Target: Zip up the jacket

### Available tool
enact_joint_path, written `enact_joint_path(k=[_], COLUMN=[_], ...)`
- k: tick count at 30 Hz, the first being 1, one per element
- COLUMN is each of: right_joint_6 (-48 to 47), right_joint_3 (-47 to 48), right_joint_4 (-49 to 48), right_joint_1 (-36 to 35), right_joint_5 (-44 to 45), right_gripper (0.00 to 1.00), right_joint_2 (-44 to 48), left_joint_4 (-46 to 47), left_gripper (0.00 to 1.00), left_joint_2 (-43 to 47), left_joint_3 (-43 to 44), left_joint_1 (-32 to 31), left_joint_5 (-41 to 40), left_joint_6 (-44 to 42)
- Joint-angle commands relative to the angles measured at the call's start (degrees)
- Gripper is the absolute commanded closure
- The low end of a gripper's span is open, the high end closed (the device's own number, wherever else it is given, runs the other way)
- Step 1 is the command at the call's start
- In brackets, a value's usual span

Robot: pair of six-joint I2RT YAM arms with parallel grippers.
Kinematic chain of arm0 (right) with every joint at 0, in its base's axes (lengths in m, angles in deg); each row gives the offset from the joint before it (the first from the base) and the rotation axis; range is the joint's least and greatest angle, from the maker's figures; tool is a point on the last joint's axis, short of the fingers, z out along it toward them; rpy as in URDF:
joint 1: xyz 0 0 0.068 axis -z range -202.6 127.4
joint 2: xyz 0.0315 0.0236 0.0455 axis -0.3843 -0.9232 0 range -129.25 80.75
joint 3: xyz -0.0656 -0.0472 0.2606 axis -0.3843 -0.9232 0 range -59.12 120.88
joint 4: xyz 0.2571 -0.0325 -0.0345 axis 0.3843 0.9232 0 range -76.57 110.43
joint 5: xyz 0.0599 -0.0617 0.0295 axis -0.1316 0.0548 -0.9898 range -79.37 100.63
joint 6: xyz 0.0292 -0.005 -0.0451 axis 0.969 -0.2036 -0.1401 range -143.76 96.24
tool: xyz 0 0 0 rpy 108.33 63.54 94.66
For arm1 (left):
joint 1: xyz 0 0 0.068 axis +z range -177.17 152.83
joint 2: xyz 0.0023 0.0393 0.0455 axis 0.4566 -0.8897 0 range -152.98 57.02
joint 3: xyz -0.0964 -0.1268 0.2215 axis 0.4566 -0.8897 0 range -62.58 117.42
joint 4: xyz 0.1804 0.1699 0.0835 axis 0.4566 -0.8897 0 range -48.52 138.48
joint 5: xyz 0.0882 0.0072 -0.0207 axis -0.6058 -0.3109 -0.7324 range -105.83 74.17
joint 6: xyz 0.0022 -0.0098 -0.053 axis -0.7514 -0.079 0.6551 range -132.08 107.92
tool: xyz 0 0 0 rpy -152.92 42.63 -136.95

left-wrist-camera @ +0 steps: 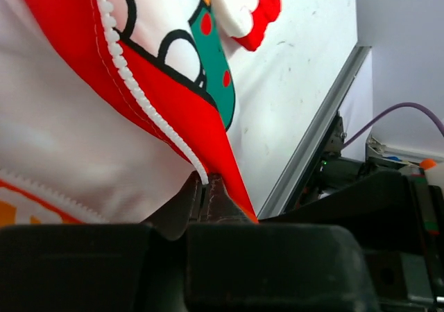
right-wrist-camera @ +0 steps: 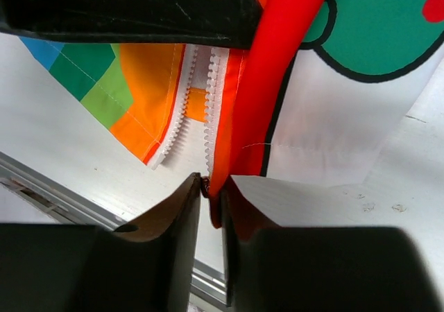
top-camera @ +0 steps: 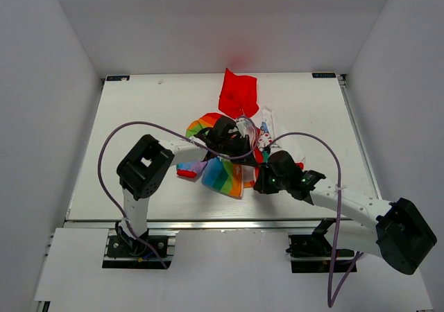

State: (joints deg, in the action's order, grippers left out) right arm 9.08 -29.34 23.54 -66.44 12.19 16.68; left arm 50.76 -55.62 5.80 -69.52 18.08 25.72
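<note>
From above, the left gripper [top-camera: 239,144] is mostly lost in the folds of the jacket [top-camera: 223,177], and its fingertips cannot be made out there. Its own wrist camera shows them. The two fingers are pressed together with no gap, nipping the end of a red fabric edge that carries one row of white zipper teeth [left-wrist-camera: 139,97]. Cloth fills most of that view and is cut off at the top and left, so the garment's outline cannot be read there.

The jacket lies crumpled in the middle of the white table [top-camera: 139,118], bunched between the two arms. One red hood [top-camera: 238,93] spreads flat toward the far edge, and a rainbow-striped panel lies toward the near edge. The white cartoon-printed half is largely covered by the grippers, and the sleeves cannot be counted. The cloth looks thin and smooth; the teeth are small, blocky and plastic-looking.

The right gripper [right-wrist-camera: 211,191] shows two fingers nearly closed, with only a narrow slit between them and the red edge band caught in it. Above them, two rows of white teeth run side by side, unjoined, next to orange and green stripes. A black shape [right-wrist-camera: 125,10] crosses the top of that view and hides what lies beyond it. In the top view this gripper is dark and hard to separate from the fabric at the jacket's near-right edge. Two purple cables [top-camera: 104,159] arc over the table, one per arm.
</note>
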Motion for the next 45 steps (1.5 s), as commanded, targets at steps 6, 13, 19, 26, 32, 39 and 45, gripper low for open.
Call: enact_joint_path(k=[6,13,19,26,32,39,45], right_joint_6=[1.43,1.7,1.08,1.7,1.53,1.08,3.28], right_joint_3=[0.19,0.54,0.81,-0.34,0.1,-0.07,-0.69], right_joint_4=[-0.62,-1.94,-1.49,-4.92,-5.54,-6.42,-7.38], right_joint_1=[0.24,0.24,0.24,0.33,0.33,0.24,0.24], right_joint_5=[2.83,3.62,5.38,7.22,7.85,6.17,7.31], right_gripper=[0.39,0.39,0.39,0.42,0.46,0.47,0.47], right_joint_2=[2.37,0.98,-3.07,-3.87,-5.8,-7.9,-8.87], left_joint_4=[6.07,8.35,9.84,10.28,10.9,11.6,11.43], left_gripper=[1.0,1.0,1.0,1.0,1.0,1.0,1.0], left_joint_2=[4.36,5.59,5.85,6.29,7.26,7.17,7.17], left_joint_3=[-2.81,-4.31,-5.27,-5.89,-6.33,-6.42,-6.77], left_joint_1=[-0.19,-0.54,-0.81,-0.81,-0.98,-1.07,-1.33], left_joint_5=[2.83,3.88,4.85,5.11,5.2,5.2,4.33], left_joint_6=[0.78,1.92,2.54,2.63,2.8,3.42,3.68])
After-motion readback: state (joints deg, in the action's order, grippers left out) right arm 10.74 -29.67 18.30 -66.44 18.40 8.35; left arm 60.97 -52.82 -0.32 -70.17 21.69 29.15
